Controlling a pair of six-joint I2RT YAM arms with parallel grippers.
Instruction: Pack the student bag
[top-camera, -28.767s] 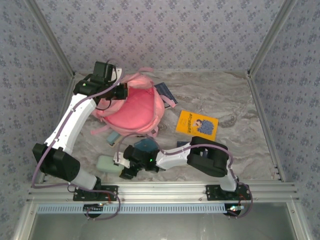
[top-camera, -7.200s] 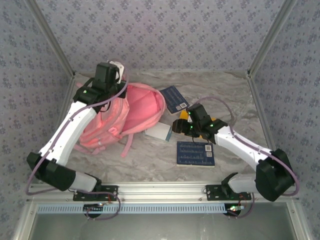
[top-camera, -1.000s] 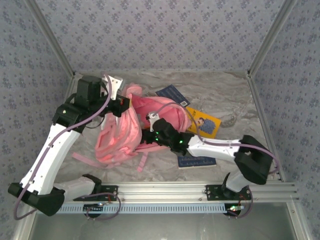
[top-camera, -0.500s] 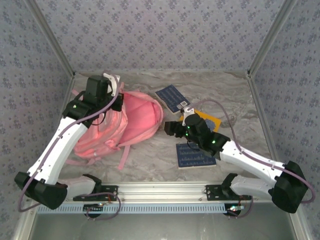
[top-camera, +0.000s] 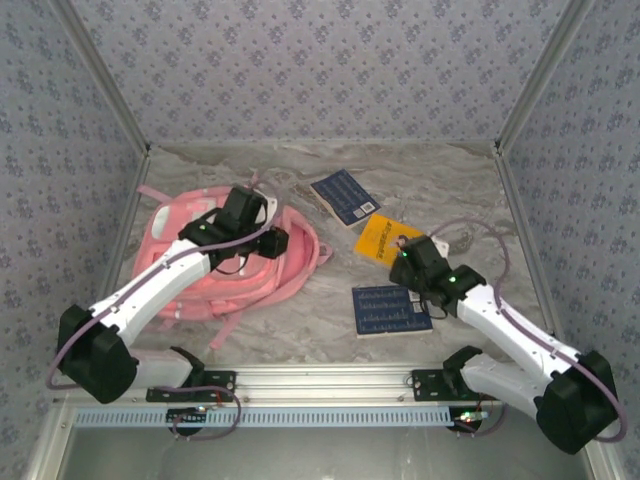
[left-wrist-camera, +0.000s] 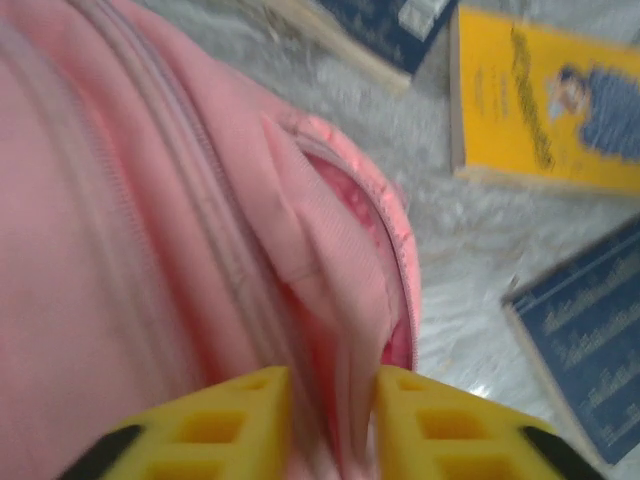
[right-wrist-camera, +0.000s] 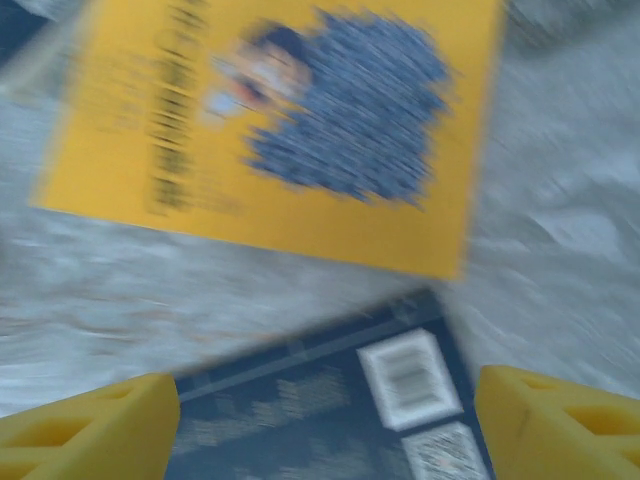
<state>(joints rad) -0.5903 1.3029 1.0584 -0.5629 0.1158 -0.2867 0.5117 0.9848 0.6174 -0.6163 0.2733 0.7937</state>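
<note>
The student bag (top-camera: 175, 245) is a big pink backpack lying flat at the table's left. My left gripper (top-camera: 275, 242) is at its right edge. In the left wrist view the yellow fingers (left-wrist-camera: 230, 425) stand a little apart, open, with a loose fold of the bag's fabric (left-wrist-camera: 330, 300) beside its zip between them. My right gripper (top-camera: 403, 258) hovers wide open over the table, nothing between its fingers (right-wrist-camera: 90, 425). Under it lie a yellow book (right-wrist-camera: 300, 120) and the corner of a dark blue book (right-wrist-camera: 300, 400).
The yellow book (top-camera: 385, 235) lies right of the bag and the dark blue book (top-camera: 392, 310) in front of it. Another dark blue book (top-camera: 345, 196) lies further back. Pink straps (top-camera: 230, 325) trail toward the near rail. Patterned walls close in three sides.
The bag has dropped from being held up to lying flat. My left gripper has come down with it and its jaws have parted. My right arm has pulled back from the bag to over the books.
</note>
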